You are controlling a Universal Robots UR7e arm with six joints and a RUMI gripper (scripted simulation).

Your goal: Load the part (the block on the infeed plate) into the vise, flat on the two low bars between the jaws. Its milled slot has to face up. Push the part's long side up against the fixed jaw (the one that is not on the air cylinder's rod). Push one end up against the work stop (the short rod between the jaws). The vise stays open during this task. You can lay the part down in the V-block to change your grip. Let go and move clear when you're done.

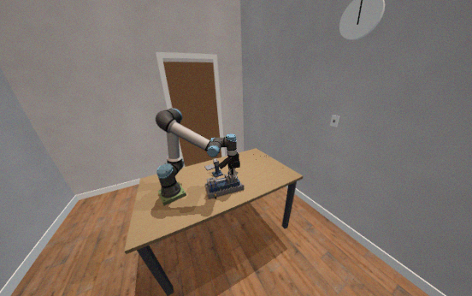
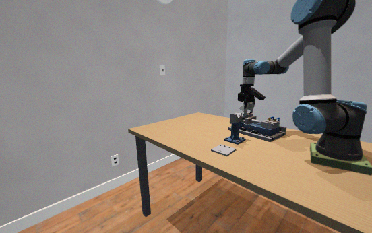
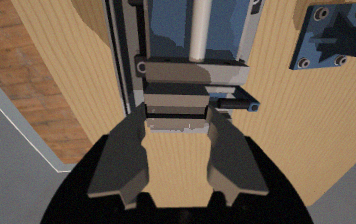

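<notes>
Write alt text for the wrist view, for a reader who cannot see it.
Looking down past the gripper, its two grey fingers are shut on a grey block held over the open vise. A short dark rod sticks out at the right of the vise, and a blue stand sits on the wooden table at top right.

A wooden table point(image 1: 265, 175) on dark legs point(image 1: 289, 204) is set on a floor of reddish-brown planks point(image 1: 85, 257). The room is enclosed by plain grey walls point(image 1: 406, 150), with white skirting point(image 1: 368, 245) run along their foot. A brown door point(image 1: 192, 107) in a white frame is seen behind the tabletop's far edge. A round clock point(image 1: 362, 18) is hung high, and a wall socket point(image 2: 114, 159) is fitted low.
</notes>
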